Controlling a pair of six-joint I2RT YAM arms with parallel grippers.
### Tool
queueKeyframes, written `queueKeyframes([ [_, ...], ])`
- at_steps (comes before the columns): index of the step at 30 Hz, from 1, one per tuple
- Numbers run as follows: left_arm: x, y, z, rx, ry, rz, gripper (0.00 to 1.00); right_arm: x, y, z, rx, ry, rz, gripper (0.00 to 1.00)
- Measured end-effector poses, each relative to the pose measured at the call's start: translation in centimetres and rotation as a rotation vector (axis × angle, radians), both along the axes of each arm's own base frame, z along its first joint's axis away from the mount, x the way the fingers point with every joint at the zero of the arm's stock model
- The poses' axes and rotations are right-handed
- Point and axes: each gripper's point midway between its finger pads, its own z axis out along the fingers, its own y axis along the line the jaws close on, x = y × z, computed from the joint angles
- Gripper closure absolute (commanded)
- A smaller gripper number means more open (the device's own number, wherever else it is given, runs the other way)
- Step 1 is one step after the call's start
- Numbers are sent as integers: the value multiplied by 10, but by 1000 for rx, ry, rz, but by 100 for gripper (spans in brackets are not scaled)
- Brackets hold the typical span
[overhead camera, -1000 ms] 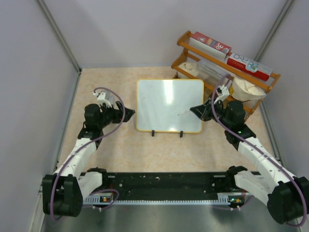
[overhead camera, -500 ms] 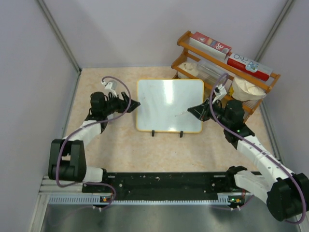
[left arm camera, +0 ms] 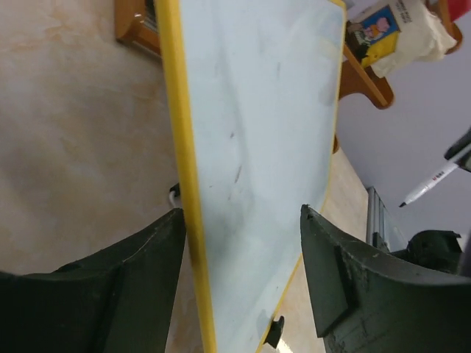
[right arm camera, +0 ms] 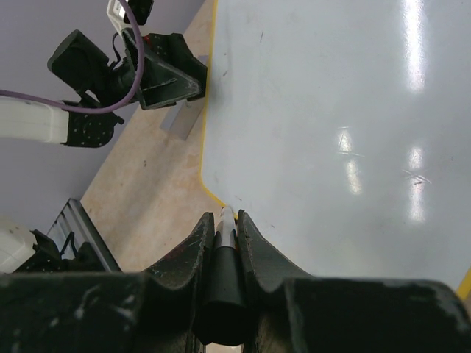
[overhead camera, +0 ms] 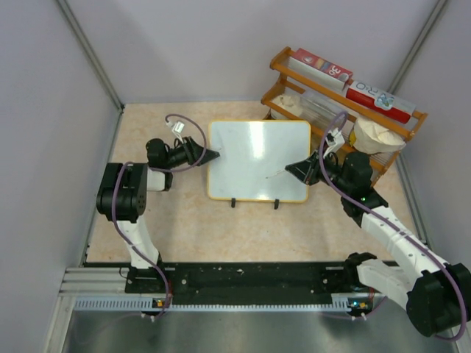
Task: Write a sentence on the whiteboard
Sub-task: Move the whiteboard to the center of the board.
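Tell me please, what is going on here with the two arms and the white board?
Two robot arms are working on a whiteboard on the table. The left gripper is open, with one finger on each side of the board's yellow left edge, perhaps to steady it. The right gripper is shut on a marker, whose tip points over the right part of the board. The surface shows only faint marks and no readable writing yet.
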Motion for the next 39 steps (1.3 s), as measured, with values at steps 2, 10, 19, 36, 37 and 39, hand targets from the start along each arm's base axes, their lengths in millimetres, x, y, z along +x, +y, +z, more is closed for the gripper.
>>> queueKeyframes([
  [2,-5,-4,6,-37,-19,-48,40,0,0,0,0,0,0,100],
  [10,-17,-10,6,-106,20,-149,57,0,0,0,1,-1,2,100],
  [19,-34,-8,-13,-80,74,-160,92,0,0,1,1,-1,3,100],
  [36,-80,-2,-19,38,127,-174,100,2,3,-9,-8,29,12,100],
  [37,-83,-1,-21,39,133,-177,100,2,3,-9,-7,29,12,100],
  [39,-88,-1,-23,41,137,-180,100,2,3,-9,-7,29,14,100],
])
